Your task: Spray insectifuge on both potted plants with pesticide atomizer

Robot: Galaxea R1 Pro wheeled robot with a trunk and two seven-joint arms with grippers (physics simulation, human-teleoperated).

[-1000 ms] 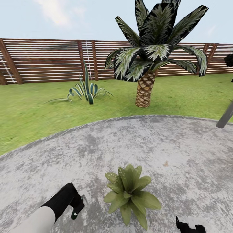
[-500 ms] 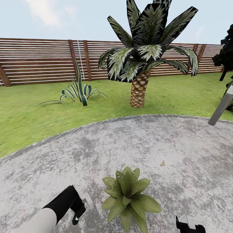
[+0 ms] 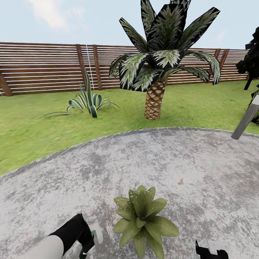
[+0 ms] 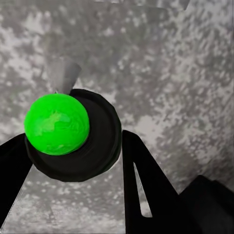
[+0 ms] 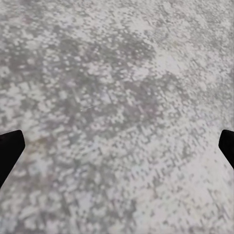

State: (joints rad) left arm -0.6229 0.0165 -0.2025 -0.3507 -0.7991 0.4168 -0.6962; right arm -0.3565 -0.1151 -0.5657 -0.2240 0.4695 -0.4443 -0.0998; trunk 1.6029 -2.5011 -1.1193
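One potted plant, a low rosette of speckled green leaves, stands on the grey stone patio of the garden, low in the head view. Just to its left, my left gripper is shut on the pesticide atomizer, a small black and green sprayer. In the left wrist view the black fingers flank its round black top with the bright green spot, and its pale nozzle points away over the stone. My right gripper hangs open over bare patio to the right of the plant, empty.
Beyond the patio lies lawn with a striped agave and a scaly-trunked palm, backed by a brown slatted fence. A grey pole and a dark tree stand at the right edge.
The camera swung right between the first two frames, shifting the whole scene left. Since then my left gripper has sunk slightly toward the bottom edge with the atomizer.
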